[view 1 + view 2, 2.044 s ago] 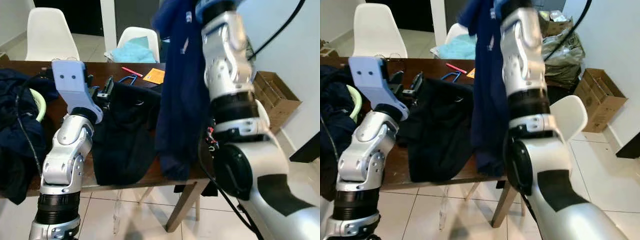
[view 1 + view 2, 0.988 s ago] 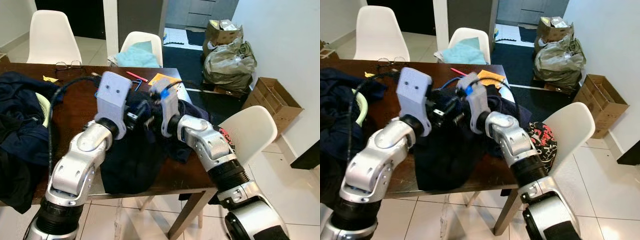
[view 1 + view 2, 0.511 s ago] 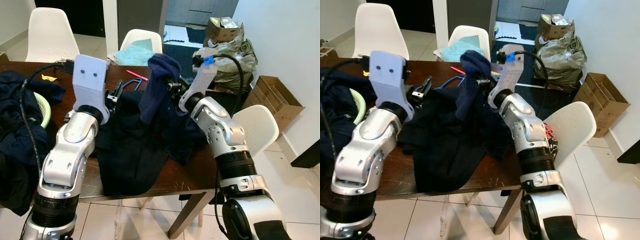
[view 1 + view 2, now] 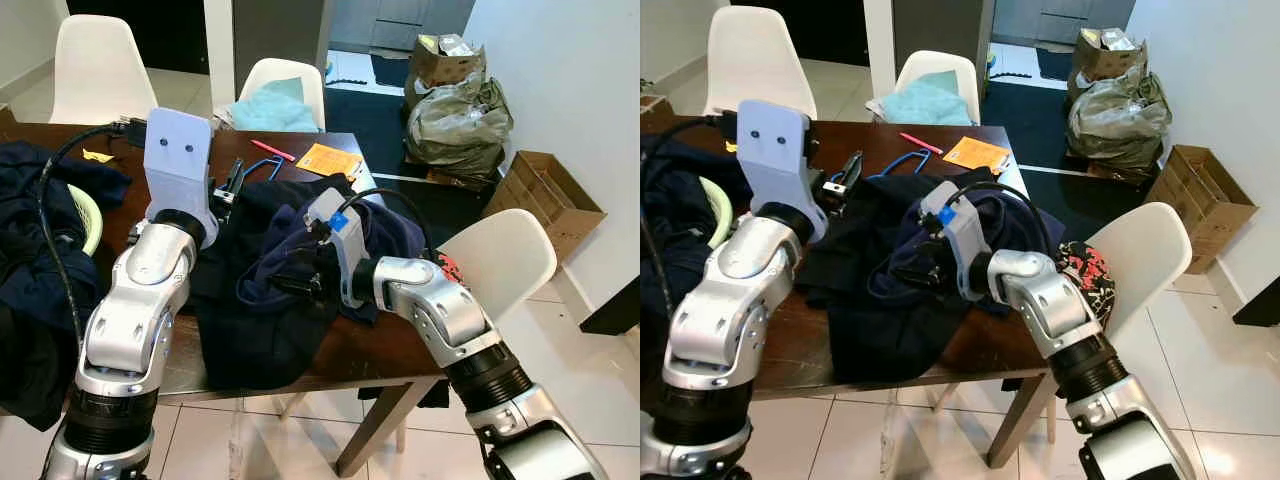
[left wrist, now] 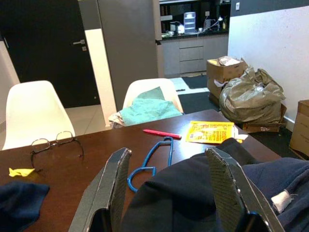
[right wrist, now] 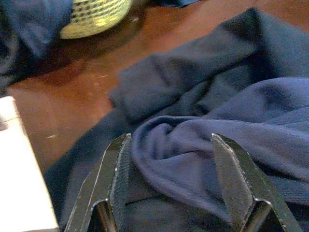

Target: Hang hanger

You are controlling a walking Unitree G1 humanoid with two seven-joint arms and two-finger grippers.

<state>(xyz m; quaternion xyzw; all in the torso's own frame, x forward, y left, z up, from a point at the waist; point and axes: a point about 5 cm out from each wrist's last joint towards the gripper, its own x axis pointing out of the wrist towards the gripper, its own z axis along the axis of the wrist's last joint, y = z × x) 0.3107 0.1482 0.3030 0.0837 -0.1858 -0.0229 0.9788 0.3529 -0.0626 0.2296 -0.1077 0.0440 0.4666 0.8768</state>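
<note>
A blue hanger (image 4: 262,166) lies flat on the dark wooden table (image 4: 170,215), past the clothes. A navy garment (image 4: 290,245) is heaped on a black garment (image 4: 250,330) spread over the table's front edge. My right gripper (image 4: 290,272) rests low over the heap. In the right wrist view its fingers (image 6: 116,174) stand open, with a fold of the navy garment (image 6: 203,145) between them. My left gripper (image 4: 226,186) hovers open above the black garment, and the hanger (image 5: 149,162) lies just beyond its fingertips.
A pile of dark clothes (image 4: 30,260) and a green basket (image 4: 85,215) fill the table's left. Glasses (image 5: 55,142), a red pen (image 4: 268,151) and an orange leaflet (image 4: 328,159) lie at the back. White chairs (image 4: 495,260) stand around; a cardboard box (image 4: 545,195) sits right.
My right arm has come down from holding the navy garment up high. The garment now lies heaped on the table and the fingers are open. The left arm has shifted a little sideways.
</note>
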